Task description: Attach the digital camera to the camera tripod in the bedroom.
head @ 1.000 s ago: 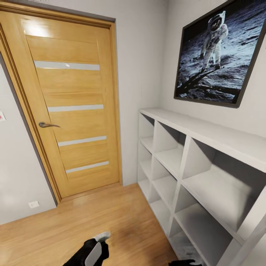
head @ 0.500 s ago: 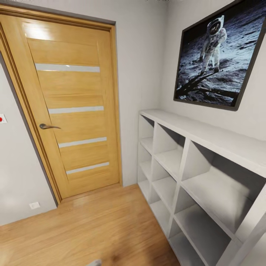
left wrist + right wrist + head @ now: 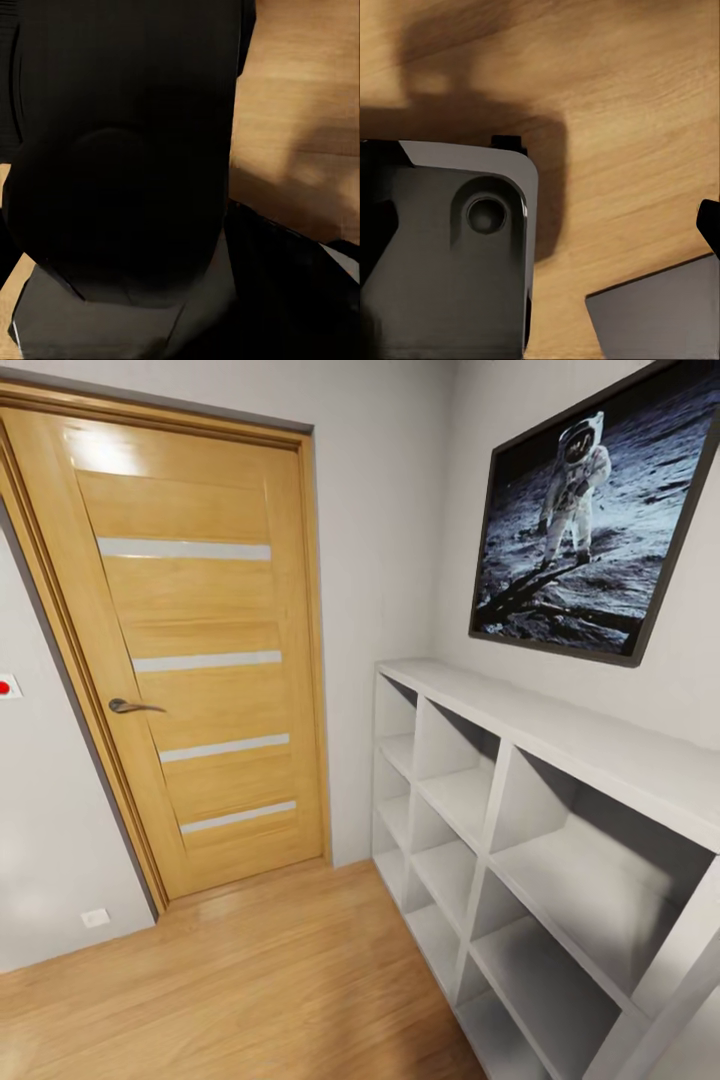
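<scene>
The digital camera and the camera tripod are out of view. The head view faces a bedroom corner with white walls, a light wood floor and a white cubby shelf along the right wall, its visible compartments bare. In the left wrist view a large black rounded part of my own body blocks most of the picture, with wood floor beside it. The right wrist view looks down at the floor past a grey and black part of my base.
A closed wooden door with a metal handle stands at the left. A framed astronaut picture hangs above the shelf. A wall socket sits low on the left wall. Open floor lies between door and shelf.
The camera has tilted up a little. The black arm and gripper tip that showed at the bottom edge of the head view have dropped out of the picture.
</scene>
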Tool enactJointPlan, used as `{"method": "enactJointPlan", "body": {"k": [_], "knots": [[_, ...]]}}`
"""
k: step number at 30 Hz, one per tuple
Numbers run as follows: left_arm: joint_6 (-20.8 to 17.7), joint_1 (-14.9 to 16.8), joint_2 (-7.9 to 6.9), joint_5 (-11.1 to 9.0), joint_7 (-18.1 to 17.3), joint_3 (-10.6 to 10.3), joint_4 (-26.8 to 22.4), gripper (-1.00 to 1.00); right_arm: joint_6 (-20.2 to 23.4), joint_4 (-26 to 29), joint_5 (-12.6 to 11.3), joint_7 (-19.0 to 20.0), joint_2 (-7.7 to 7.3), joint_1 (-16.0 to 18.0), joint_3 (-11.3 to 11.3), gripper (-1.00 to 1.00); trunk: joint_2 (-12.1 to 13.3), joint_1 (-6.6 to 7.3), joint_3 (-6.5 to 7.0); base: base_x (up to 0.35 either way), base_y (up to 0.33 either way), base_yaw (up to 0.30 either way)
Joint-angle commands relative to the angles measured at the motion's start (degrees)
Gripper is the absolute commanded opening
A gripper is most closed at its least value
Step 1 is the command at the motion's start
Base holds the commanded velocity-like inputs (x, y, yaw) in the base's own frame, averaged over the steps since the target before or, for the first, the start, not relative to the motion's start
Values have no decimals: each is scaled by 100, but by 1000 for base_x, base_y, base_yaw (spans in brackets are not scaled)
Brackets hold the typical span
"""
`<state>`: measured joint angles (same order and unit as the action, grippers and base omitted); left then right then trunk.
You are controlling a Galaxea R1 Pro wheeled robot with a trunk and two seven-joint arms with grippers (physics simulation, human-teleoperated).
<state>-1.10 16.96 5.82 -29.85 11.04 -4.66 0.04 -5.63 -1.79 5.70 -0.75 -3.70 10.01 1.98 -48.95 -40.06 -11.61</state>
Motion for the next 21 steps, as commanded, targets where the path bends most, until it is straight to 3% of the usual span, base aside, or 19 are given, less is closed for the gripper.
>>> {"method": "enactJointPlan", "body": {"k": [1,6,13,21], "knots": [[-10,-82,-1,-7,16,-88,-5,-100,-22,-19,64,-15,-4,-41,24,100,36,22,12,0,0,0],[83,-281,-91,7,13,-88,-4,-100,-13,-22,76,-27,-7,-126,25,100,236,132,102,0,0,0],[210,-369,-351,-7,12,-88,-4,-100,-30,-16,75,-32,-7,-154,25,100,517,285,228,0,0,0],[222,-389,-452,-4,12,-88,-2,-100,-57,-15,79,-31,-7,-156,22,100,838,461,371,0,0,0]]}}
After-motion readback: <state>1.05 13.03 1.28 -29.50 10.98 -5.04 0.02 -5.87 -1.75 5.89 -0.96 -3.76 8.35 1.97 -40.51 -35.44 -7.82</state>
